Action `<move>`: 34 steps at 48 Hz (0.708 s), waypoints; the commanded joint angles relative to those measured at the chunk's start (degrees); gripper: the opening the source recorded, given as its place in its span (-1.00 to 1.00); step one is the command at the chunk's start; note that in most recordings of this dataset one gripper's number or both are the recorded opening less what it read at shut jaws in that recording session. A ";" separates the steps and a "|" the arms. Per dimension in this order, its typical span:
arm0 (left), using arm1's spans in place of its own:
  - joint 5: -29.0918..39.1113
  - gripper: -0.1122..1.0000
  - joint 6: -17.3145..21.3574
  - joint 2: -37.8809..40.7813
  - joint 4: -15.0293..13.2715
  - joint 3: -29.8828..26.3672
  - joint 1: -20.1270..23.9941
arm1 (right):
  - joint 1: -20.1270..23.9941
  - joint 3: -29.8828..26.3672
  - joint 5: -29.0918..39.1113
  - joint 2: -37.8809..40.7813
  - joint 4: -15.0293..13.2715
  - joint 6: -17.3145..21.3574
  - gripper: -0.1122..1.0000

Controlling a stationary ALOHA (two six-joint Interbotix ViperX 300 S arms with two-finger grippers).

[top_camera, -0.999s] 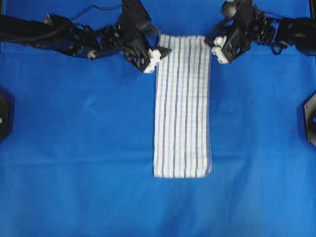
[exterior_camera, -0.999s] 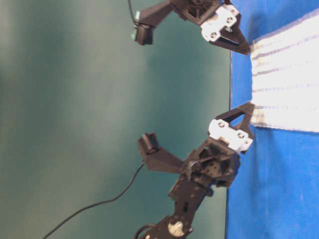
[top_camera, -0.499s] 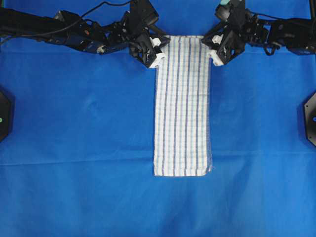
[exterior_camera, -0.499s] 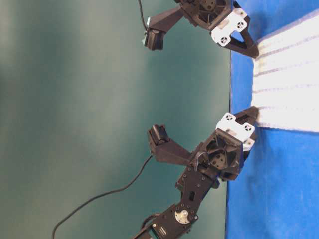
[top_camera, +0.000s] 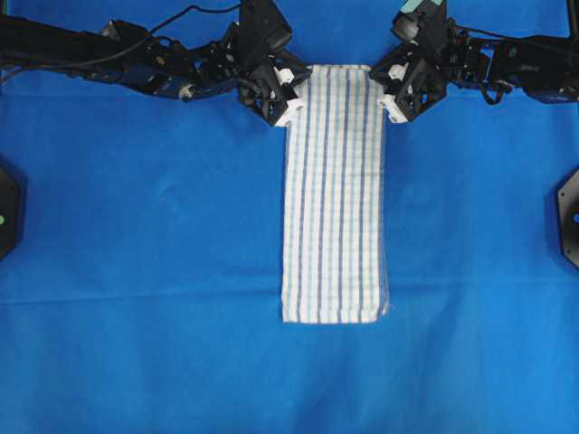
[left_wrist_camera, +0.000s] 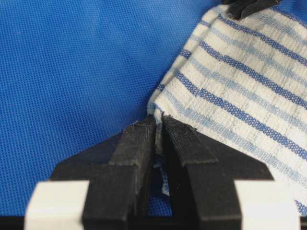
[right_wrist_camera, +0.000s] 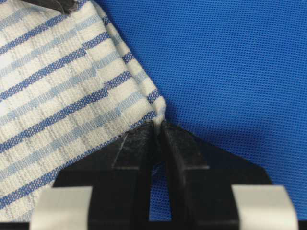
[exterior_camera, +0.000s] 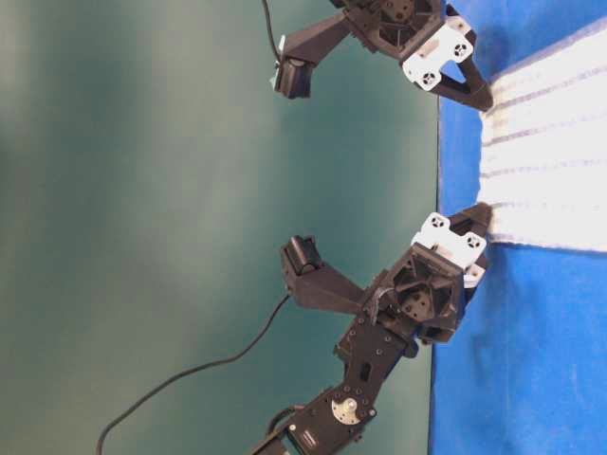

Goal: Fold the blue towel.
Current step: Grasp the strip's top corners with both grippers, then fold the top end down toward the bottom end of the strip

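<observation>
- Overhead view looked straight down on the blue table cover [top_camera: 136,271]; you got both arms at the top edge and the whole blue towel [top_camera: 335,199].
- Table-level view sat low off the table's near end, rolled sideways, so the table edge ran vertically at frame right.
- Left wrist view was very close, looking past the left gripper [left_wrist_camera: 159,125] at one towel corner.
- Right wrist view mirrored that at the right gripper [right_wrist_camera: 158,125].
- All four shared the towel's far end.
</observation>
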 commanded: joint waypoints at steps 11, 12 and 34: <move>0.62 -0.74 0.44 -2.72 0.09 -2.99 0.79 | -2.37 -0.70 0.00 -2.90 -0.09 0.00 -0.64; 0.88 -0.74 0.44 -2.64 0.00 -3.25 0.97 | -2.64 -0.79 0.00 -2.99 -0.09 0.00 -0.64; 5.10 -0.74 0.53 -2.99 0.09 -7.03 3.69 | -6.06 -2.29 0.09 -3.52 -0.18 -0.09 -0.64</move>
